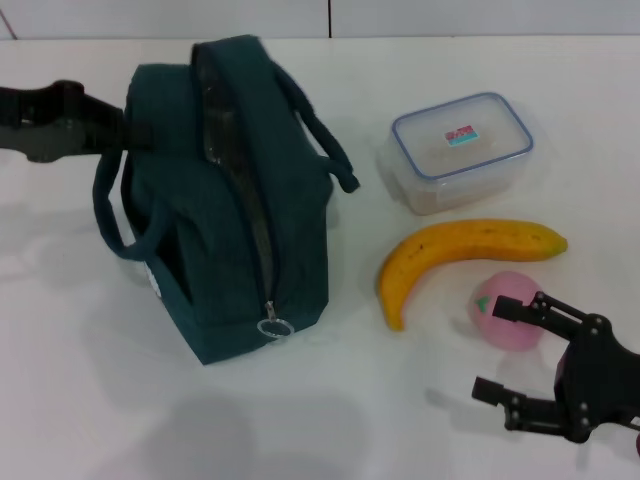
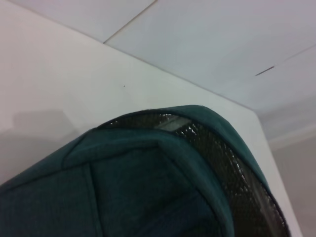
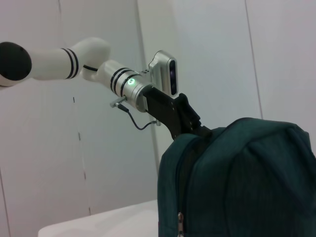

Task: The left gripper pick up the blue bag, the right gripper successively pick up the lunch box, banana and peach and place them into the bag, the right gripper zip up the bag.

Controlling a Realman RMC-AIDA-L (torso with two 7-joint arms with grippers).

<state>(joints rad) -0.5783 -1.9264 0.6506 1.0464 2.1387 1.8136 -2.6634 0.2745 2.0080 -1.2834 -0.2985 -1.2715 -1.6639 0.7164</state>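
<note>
The blue bag (image 1: 230, 200) stands upright on the white table, left of centre, with its zip open along the top and the ring pull (image 1: 274, 326) at the near end. My left gripper (image 1: 135, 132) reaches in from the far left and is shut on the bag's far end rim; it also shows in the right wrist view (image 3: 195, 129). The bag fills the lower part of the left wrist view (image 2: 148, 173). The lunch box (image 1: 460, 150), the banana (image 1: 450, 250) and the peach (image 1: 510, 325) lie to the right of the bag. My right gripper (image 1: 490, 350) is open and empty, just in front of the peach.
The white table (image 1: 80, 380) runs back to a pale wall. The bag's two loop handles (image 1: 330, 150) hang out to either side. The left arm's white links (image 3: 59, 64) show in the right wrist view.
</note>
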